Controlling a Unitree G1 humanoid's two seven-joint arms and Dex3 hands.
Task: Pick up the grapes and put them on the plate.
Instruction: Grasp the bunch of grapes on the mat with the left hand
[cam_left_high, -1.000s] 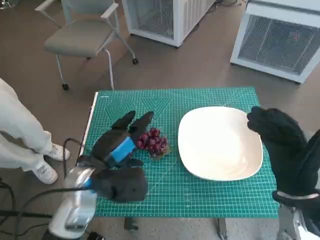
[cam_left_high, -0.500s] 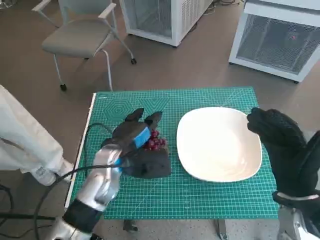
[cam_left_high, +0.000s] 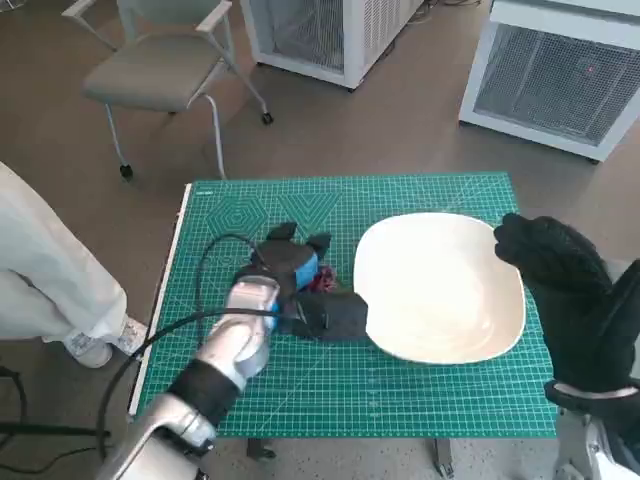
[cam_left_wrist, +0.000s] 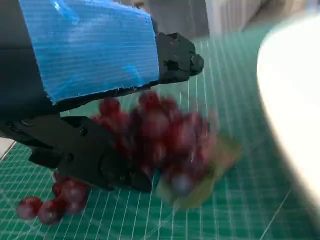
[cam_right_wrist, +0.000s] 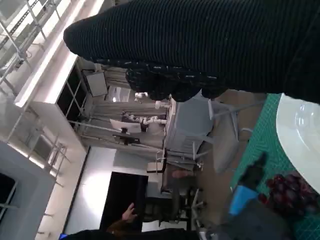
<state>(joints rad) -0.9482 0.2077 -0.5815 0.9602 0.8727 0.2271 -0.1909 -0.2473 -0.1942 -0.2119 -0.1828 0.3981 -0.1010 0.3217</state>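
1. Worktop (cam_left_high: 420, 400): covered by a green gridded cutting mat; brown floor all round it.
2. Plate (cam_left_high: 440, 290): white, on the mat's right half.
3. Grapes (cam_left_high: 322, 281): dark red bunch on the mat, just beside the plate's left edge.
4. Left hand (cam_left_high: 290, 275): over the grapes, fingers open about the bunch; a firm grip cannot be told. A few loose grapes (cam_left_wrist: 50, 202) lie beside it.
5. Right hand (cam_left_high: 550, 260): at the plate's right edge, holding nothing; finger spread unclear.
6. Room: grey chair (cam_left_high: 160, 70), two white cabinets (cam_left_high: 560, 75), a person's pale trouser leg (cam_left_high: 50, 270) on the left.
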